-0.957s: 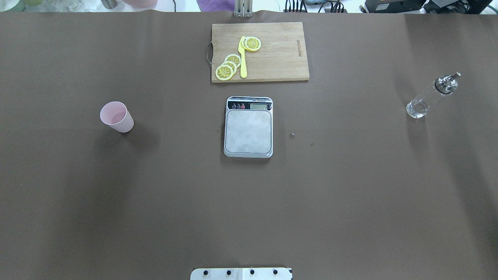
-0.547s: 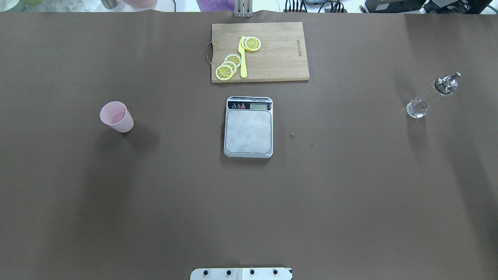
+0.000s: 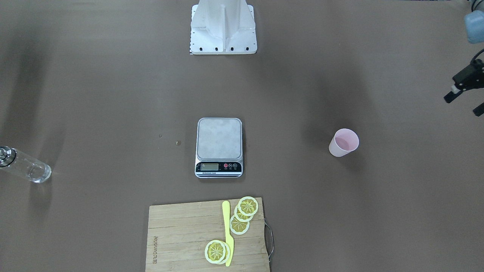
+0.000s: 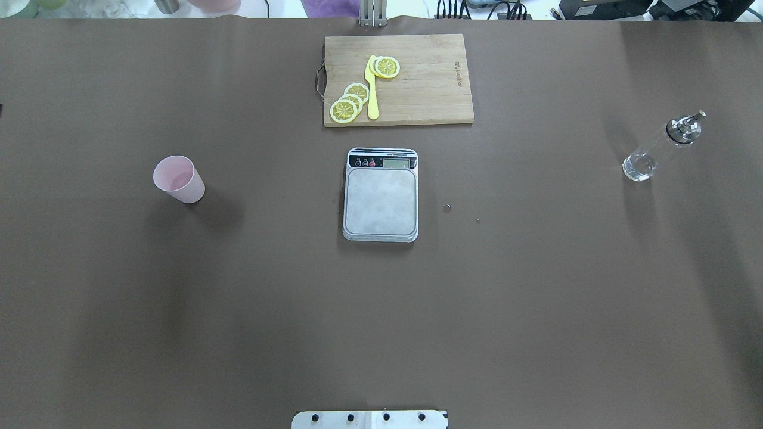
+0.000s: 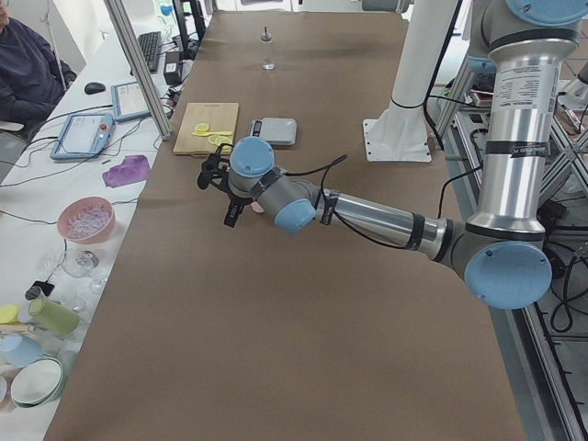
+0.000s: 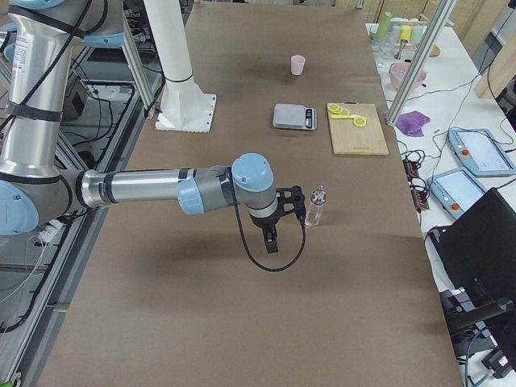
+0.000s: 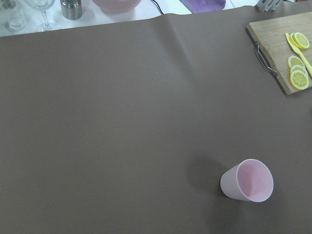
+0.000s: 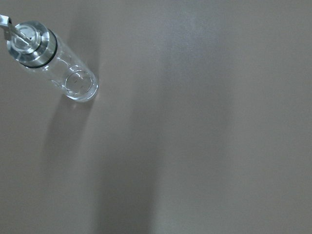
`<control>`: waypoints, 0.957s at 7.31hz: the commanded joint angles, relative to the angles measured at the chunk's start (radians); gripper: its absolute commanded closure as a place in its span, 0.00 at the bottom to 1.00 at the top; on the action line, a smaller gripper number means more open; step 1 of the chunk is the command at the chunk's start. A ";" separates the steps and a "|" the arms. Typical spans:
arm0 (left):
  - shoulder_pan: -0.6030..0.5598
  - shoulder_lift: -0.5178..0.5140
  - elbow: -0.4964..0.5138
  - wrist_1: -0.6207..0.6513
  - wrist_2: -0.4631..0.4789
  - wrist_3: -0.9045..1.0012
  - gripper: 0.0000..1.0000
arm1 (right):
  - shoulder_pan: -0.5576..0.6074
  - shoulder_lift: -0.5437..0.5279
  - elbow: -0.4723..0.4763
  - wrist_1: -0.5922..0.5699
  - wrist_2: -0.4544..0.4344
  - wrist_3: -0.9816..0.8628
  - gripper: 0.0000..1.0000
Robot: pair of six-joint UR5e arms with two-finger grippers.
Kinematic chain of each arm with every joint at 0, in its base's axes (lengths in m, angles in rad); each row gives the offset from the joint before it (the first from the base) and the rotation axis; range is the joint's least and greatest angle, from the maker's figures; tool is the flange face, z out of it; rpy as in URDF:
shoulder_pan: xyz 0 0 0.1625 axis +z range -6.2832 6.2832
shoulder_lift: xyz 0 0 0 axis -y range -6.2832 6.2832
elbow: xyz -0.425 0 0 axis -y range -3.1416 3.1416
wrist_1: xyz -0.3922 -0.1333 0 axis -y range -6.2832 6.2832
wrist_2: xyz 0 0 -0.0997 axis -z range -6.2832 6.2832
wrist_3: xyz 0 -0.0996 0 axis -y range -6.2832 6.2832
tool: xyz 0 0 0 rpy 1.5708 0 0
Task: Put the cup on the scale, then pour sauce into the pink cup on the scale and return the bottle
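While upright, pale pink tapered cup (image 4: pixel 179 179)

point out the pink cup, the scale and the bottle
cup (image 4: pixel 174 174), overhead exterior view, inside its open mouth
scale (image 4: pixel 380 201), overhead exterior view, middle of its silver platform
bottle (image 4: pixel 656 148), overhead exterior view, its clear body

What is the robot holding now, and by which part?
Nothing. The pink cup and the bottle stand free on the table; the left gripper is open and empty, the right gripper clear of the bottle.
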 commanded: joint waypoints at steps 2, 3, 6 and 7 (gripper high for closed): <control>0.311 -0.053 -0.012 -0.001 0.302 -0.260 0.08 | -0.001 -0.003 0.000 0.002 0.001 0.008 0.00; 0.358 -0.082 0.023 -0.002 0.381 -0.285 0.12 | -0.001 -0.003 0.000 0.002 0.001 0.008 0.00; 0.389 -0.116 0.069 -0.013 0.388 -0.282 0.40 | -0.001 -0.006 0.000 0.002 0.003 0.008 0.00; 0.405 -0.118 0.074 -0.013 0.388 -0.280 0.56 | -0.001 -0.006 0.000 0.002 0.003 0.009 0.00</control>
